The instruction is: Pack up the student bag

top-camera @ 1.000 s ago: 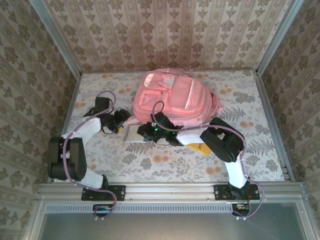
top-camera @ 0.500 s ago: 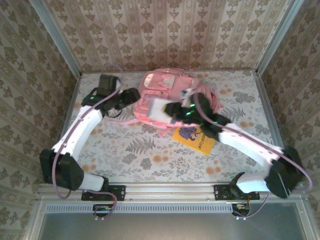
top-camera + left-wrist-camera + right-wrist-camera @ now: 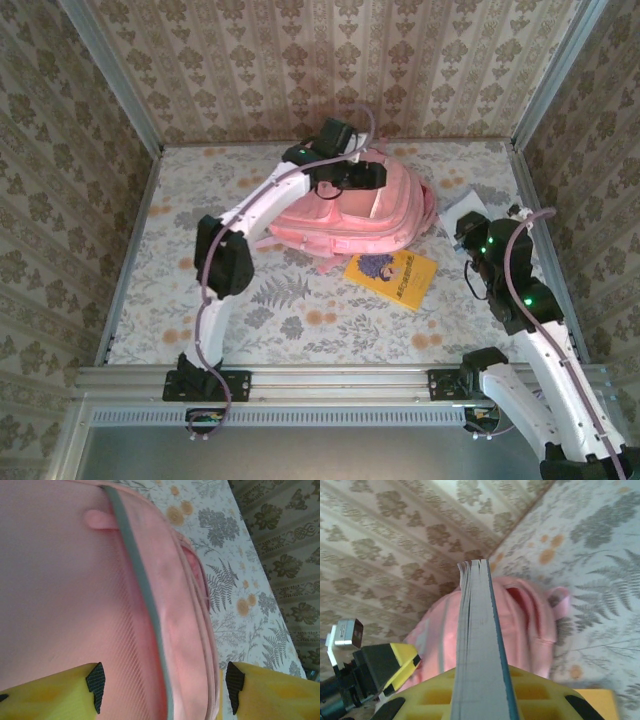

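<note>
The pink student bag [image 3: 350, 218] lies at the back middle of the table. My left gripper [image 3: 352, 174] hangs over its body, a little right of its middle. In the left wrist view the left gripper [image 3: 165, 687] is open, and its black pads [image 3: 95, 685] straddle the bag's fabric and grey trim [image 3: 145, 605] without pinching them. My right gripper [image 3: 468, 232] is off the bag's right side, shut on a thin grey-white notebook [image 3: 461, 207]. The right wrist view shows the notebook [image 3: 477, 645] edge-on, with a teal cover edge, pointing at the bag [image 3: 530, 615].
A yellow book [image 3: 391, 277] lies flat on the floral table [image 3: 300, 330], just in front of the bag. Patterned walls close in the back and both sides. A metal rail [image 3: 340, 378] runs along the near edge.
My left gripper swung from the bag's left side to over its body, a little right of its middle. My right arm drew back from over the bag to the right, still holding the notebook.
</note>
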Controlling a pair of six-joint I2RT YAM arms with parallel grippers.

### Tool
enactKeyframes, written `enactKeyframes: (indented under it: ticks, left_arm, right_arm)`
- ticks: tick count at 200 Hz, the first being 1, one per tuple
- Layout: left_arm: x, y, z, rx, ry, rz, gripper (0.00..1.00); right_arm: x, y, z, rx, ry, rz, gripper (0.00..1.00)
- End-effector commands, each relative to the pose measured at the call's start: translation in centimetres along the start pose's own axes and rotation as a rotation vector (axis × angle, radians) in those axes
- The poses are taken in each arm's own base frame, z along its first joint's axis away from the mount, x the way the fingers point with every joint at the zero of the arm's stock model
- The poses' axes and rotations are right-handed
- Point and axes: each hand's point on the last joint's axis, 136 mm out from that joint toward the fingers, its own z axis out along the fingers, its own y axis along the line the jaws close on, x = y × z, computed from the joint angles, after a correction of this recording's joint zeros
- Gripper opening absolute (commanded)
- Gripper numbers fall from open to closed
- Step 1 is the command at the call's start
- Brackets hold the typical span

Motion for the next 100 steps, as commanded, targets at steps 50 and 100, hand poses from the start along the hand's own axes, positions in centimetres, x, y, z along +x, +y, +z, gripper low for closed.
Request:
enactKeyframes:
  ticks: [50, 100]
  left_arm:
    - [1.0, -1.5, 4.4, 0.084, 0.069, -0.036, 0.57]
    - [0.9, -2.6, 4.9, 0.089, 0.059, -0.011, 0.39]
  right_arm:
    - [1.2, -3.4, 0.9, 0.057, 0.019, -0.022, 0.0]
    - [2.7, -4.7, 2.1, 0.065, 0.07, 0.013, 0.0]
